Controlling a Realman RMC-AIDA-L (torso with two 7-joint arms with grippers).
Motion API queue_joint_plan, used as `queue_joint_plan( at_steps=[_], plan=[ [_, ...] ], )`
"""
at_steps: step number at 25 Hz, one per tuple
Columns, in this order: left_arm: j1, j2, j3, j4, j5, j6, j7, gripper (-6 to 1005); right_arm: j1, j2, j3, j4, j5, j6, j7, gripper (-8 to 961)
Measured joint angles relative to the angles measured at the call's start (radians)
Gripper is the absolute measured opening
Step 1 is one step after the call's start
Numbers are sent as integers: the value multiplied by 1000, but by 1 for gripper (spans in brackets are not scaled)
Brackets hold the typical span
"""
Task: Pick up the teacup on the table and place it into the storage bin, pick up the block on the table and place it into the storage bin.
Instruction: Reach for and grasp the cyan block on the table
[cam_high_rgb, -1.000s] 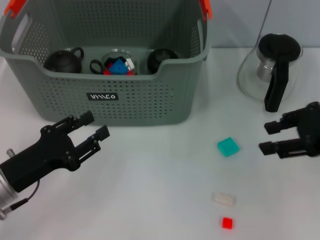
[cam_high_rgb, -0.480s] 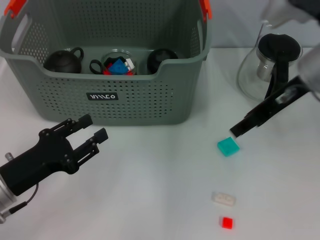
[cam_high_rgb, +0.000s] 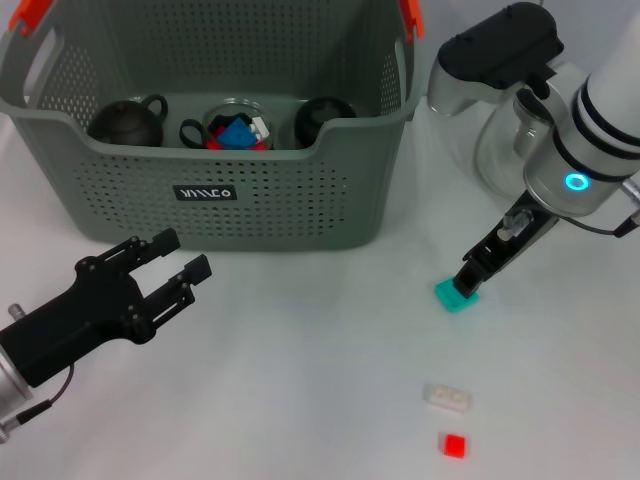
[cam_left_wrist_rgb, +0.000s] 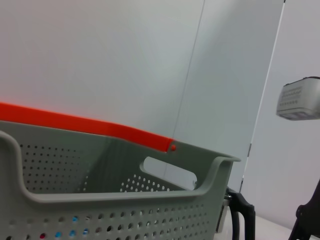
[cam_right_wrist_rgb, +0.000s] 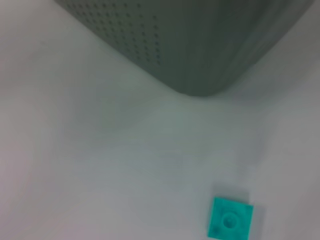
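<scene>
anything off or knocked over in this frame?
Nothing stands out. The storage bin sits upright with dark kitchenware inside. The teal block, white block and red block lie flat on the table. No spills.

Lighting's bright and even on my head view, no harsh glare on the white worktop (cam_high_rgb: 300, 380), only soft faint shadows under the bin (cam_high_rgb: 215, 190) and my left claw (cam_high_rgb: 180, 262). My right wrist view is soft all over, the bin's holes smeared, though the teal block (cam_right_wrist_rgb: 230, 218) reads okay. Left wrist view is crisp, with a pale evenly lit wall.
</scene>
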Motion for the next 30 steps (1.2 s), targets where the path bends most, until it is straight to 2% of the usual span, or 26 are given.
queue_joint_plan(
  at_steps=[14, 30],
  plan=[
    [-6, 2, 0, 0, 0, -21, -1, 549, -49, 4, -38, 19, 1, 101, 46, 578],
    [-6, 2, 0, 0, 0, -20, -5, 549, -153, 4, -126, -19, 76, 254, 34, 578]
  ],
)
